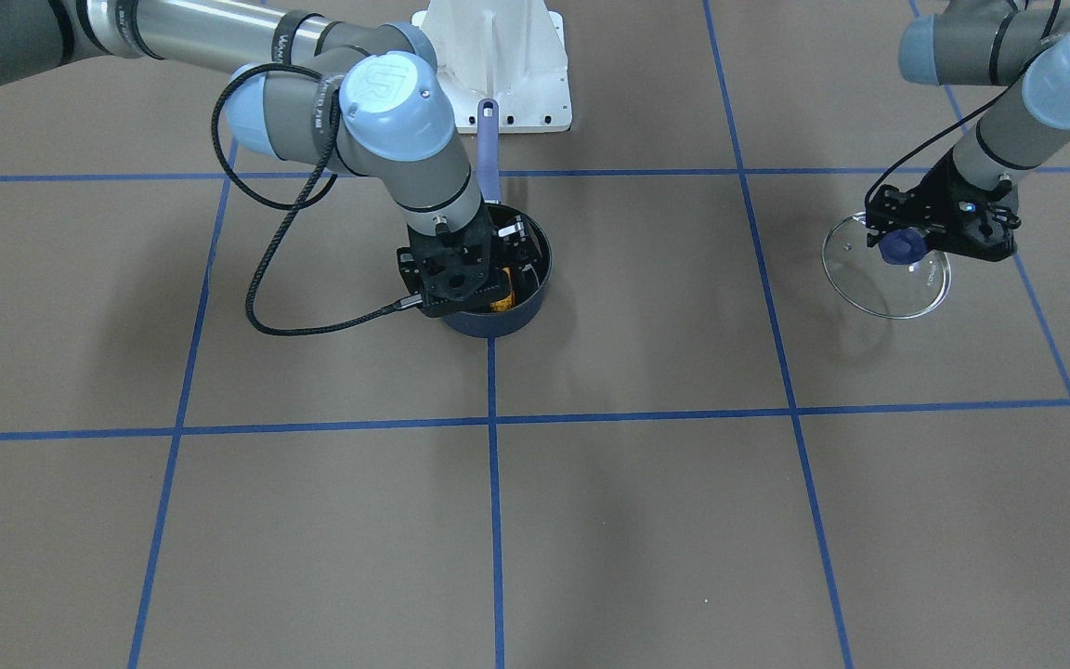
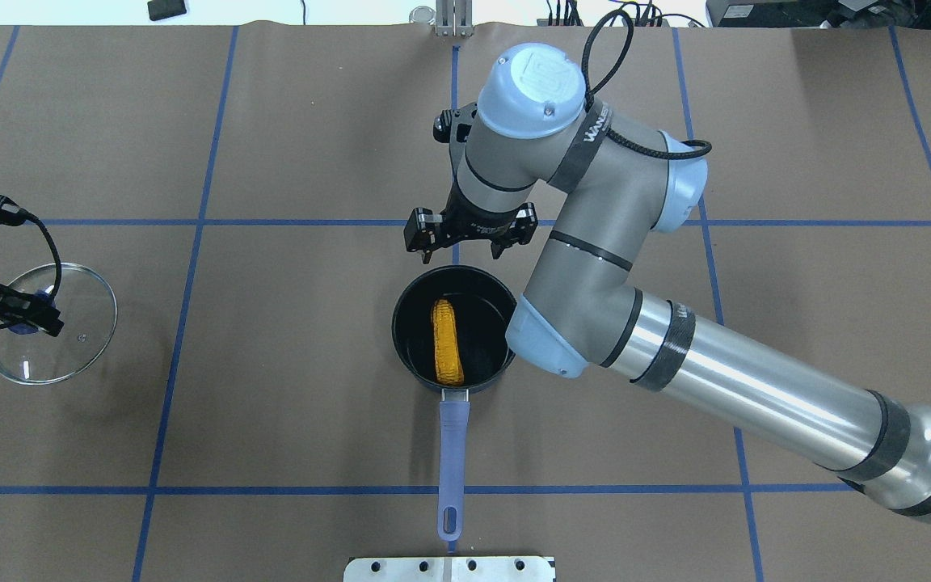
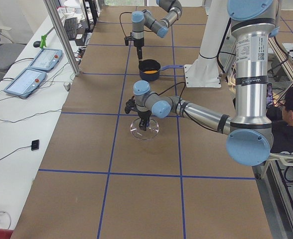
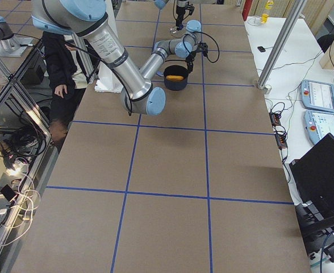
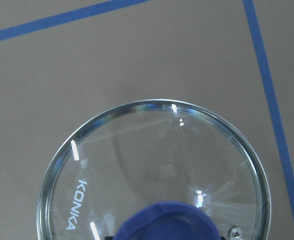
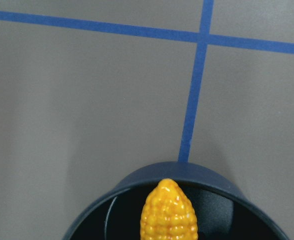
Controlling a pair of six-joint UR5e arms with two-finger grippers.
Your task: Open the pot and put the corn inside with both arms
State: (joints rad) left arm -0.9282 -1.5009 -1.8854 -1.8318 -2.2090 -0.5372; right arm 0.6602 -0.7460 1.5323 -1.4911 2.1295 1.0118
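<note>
From the front camera, my right gripper (image 1: 518, 253) hangs over the pot (image 1: 498, 323). Its jaws seem parted and hold nothing, and the corn (image 1: 502, 300) lies in the pot beneath them. My left gripper (image 1: 905, 243), well apart from the pot, is closed on the blue knob (image 1: 897, 247) of the glass lid (image 1: 897, 295).

From overhead, the corn lies flat on the pot's black floor, in line with the handle (image 2: 452, 453).

The side views show my right gripper clear above the rim.

My left wrist camera has the knob close beneath it. The lid hangs clear of the table (image 1: 591, 520).

My right wrist camera sees the corn's tip inside the pot.

I judge both steps done: the pot is open and the corn is in. What is left is parking the lid and pulling my arms away.
</note>
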